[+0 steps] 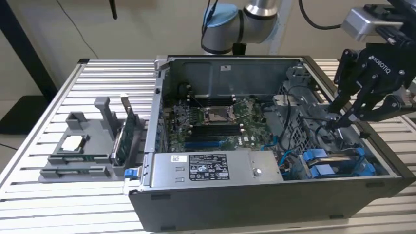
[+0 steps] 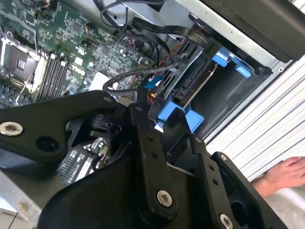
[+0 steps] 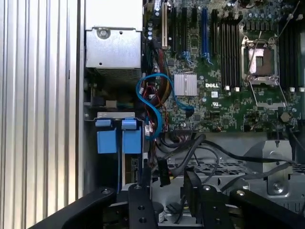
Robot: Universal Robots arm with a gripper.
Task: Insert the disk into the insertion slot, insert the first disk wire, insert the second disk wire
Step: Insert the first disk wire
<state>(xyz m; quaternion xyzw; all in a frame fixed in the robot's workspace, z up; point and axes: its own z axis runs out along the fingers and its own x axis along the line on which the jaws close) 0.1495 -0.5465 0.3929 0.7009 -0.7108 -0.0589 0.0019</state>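
Observation:
The open computer case (image 1: 260, 195) lies on a slatted table. In its drive cage, the insertion slot (image 1: 344, 157) holds two blue-fronted carriers (image 1: 323, 165) side by side; I cannot tell which one is the disk. They show as blue tabs (image 3: 119, 139) in the first wrist view and blue clips (image 2: 174, 117) in the second. My black gripper (image 1: 332, 121) reaches down into the case just behind the cage, among loose black wires. It is open, and a black wire connector (image 3: 164, 175) stands between its fingers (image 3: 144, 177) with a gap on each side.
The motherboard (image 1: 215, 122) fills the case floor and the silver power supply (image 1: 215, 168) lies along the front. A blue cable (image 3: 151, 102) loops beside the cage. A grey fixture (image 1: 85, 146) with parts stands at the exterior view's left. A person's hand (image 2: 286, 174) rests on the table outside the case.

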